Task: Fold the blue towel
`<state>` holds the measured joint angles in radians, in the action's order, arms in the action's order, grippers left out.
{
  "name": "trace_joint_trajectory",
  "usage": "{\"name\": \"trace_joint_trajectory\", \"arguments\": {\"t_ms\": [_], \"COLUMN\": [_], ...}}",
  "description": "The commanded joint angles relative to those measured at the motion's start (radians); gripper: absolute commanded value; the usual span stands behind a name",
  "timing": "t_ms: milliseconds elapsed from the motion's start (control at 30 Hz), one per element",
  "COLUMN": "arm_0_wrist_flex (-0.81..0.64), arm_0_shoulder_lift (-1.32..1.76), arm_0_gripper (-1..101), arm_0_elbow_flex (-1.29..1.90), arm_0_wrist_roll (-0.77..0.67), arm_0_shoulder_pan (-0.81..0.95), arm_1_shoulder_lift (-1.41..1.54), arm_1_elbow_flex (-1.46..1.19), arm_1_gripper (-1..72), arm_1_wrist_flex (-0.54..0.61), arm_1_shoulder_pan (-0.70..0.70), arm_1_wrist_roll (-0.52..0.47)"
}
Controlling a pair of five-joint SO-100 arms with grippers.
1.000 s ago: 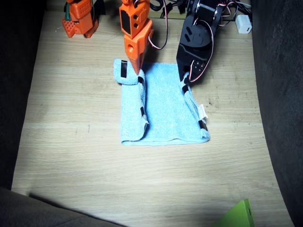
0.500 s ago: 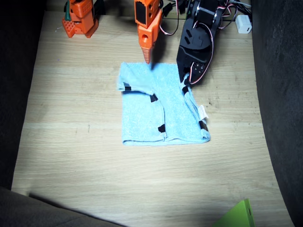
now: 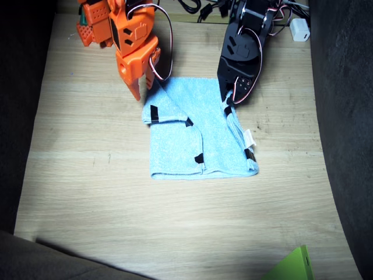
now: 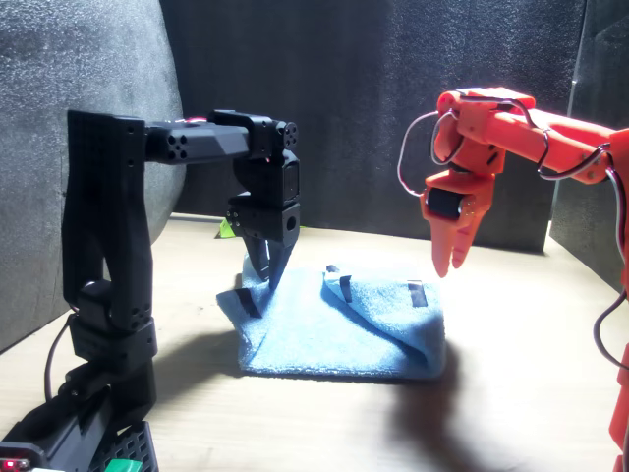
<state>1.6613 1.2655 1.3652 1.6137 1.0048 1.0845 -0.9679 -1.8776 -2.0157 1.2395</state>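
Observation:
The blue towel (image 3: pixel 218 131) lies on the wooden table, its left part folded over towards the middle, with black tape marks showing along the folded edge. My left gripper (image 3: pixel 228 106), the black one, is down on the towel's far right edge and looks shut on it; in the front view the left gripper (image 4: pixel 266 273) pinches the towel (image 4: pixel 344 334) at its raised corner. The orange right gripper (image 3: pixel 143 87) hangs just off the towel's far left corner, open and holding nothing. Seen from the front, the right gripper (image 4: pixel 450 260) points down above the cloth.
A white tag (image 3: pixel 250 138) sticks out of the towel's right edge. A white plug (image 3: pixel 301 29) and cables lie at the back right. A green object (image 3: pixel 294 265) pokes in at the near right corner. Dark foam walls (image 3: pixel 344 116) flank the table.
The right gripper carried the towel's left flap towards the middle, let it go, then drew back to the left and opened. The flap now lies folded over. The left arm has not moved.

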Motion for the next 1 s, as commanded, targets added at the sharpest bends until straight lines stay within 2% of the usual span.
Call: {"name": "trace_joint_trajectory", "arguments": {"t_ms": [0, 400, 633, 833, 967], "arm_0_wrist_flex": [0.003, -0.002, -0.009, -0.021, -0.031], "arm_0_shoulder_lift": [0.046, 0.112, 0.138, 0.163, 0.147], "arm_0_gripper": [0, 0, 0, 0, 0], "arm_0_elbow_flex": [0.012, 0.067, 0.094, 0.130, 0.129], "arm_0_wrist_roll": [0.006, 0.008, 0.012, 0.020, 0.021], "arm_0_shoulder_pan": [0.003, 0.000, 0.000, 0.008, 0.012], "arm_1_shoulder_lift": [0.087, -0.110, -0.307, -0.345, -0.281], "arm_1_elbow_flex": [-0.106, -0.078, 0.253, 0.391, 0.385], "arm_1_gripper": [0.1, 0.1, 0.1, 0.1, 0.0], "arm_1_wrist_flex": [0.054, 0.153, 0.021, -0.051, -0.058], "arm_1_shoulder_pan": [0.026, -0.097, -0.114, -0.153, -0.218], "arm_1_wrist_roll": [-0.014, 0.018, 0.026, 0.037, 0.041]}}
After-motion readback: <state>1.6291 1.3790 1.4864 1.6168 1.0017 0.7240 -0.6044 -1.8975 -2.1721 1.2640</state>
